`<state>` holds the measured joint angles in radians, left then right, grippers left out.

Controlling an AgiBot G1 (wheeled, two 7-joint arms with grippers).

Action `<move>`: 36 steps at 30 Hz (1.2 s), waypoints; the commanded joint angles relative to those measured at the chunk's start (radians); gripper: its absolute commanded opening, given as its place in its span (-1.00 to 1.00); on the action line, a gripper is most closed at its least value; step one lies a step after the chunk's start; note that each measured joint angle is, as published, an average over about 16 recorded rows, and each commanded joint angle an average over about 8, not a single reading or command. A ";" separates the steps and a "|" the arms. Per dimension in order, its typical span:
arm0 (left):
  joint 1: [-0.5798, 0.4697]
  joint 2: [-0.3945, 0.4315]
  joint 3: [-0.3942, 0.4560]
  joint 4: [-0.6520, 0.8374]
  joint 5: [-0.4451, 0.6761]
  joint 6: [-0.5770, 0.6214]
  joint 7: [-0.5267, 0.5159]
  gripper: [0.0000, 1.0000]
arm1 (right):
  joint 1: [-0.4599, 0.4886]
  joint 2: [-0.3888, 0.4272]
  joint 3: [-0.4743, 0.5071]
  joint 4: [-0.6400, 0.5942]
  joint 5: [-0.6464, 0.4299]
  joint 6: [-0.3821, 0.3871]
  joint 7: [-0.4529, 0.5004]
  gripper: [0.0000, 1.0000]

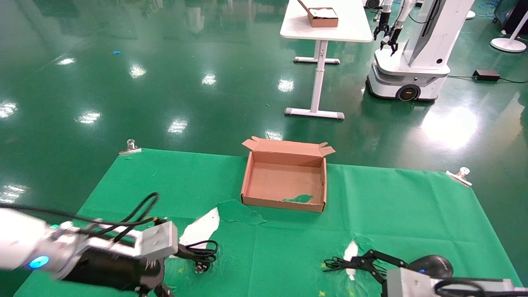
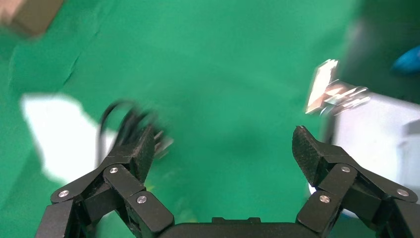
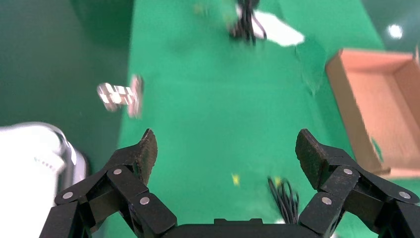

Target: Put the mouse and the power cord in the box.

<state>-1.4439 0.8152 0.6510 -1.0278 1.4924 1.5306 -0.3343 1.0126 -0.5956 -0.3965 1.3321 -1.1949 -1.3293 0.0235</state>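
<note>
The shallow brown cardboard box [image 1: 284, 181] sits open toward the far edge of the green-covered worktop [image 1: 412, 206], midway along it, lid folded back and only a green scrap on its floor. Neither item is in it yet.

The thick black coiled power cord [image 1: 202, 252] lies near the front edge on the left half, beside a white tear in the cloth, its pronged plug toward the front. The left gripper [image 2: 225, 151] hovers just to its left with jaws spread wide and empty; in the left wrist view the coil sits beside one fingertip rather than between the two, so the arm would likely need to shift toward the cord before closing.

The small black oval mouse [image 1: 433, 265] rests close to the front right corner, its thin cable bunched just to its left. The right gripper [image 3: 225, 148] is next to it (jaws likewise released, holding nothing) and is clearly the nearer arm for that item.
</note>
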 commanded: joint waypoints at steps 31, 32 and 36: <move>-0.190 0.403 0.248 0.452 0.587 -0.344 0.109 1.00 | 0.017 0.016 0.010 -0.008 -0.006 0.003 -0.001 1.00; -0.193 0.411 0.251 0.471 0.592 -0.351 0.115 1.00 | 0.017 0.017 0.010 -0.008 -0.008 0.004 -0.004 1.00; -0.205 0.436 0.257 0.538 0.605 -0.377 0.133 1.00 | 0.017 0.020 0.007 -0.005 -0.030 0.012 -0.017 1.00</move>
<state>-1.6485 1.2484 0.9069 -0.4981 2.0955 1.1564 -0.2030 1.0298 -0.5781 -0.3957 1.3281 -1.2419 -1.3136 0.0046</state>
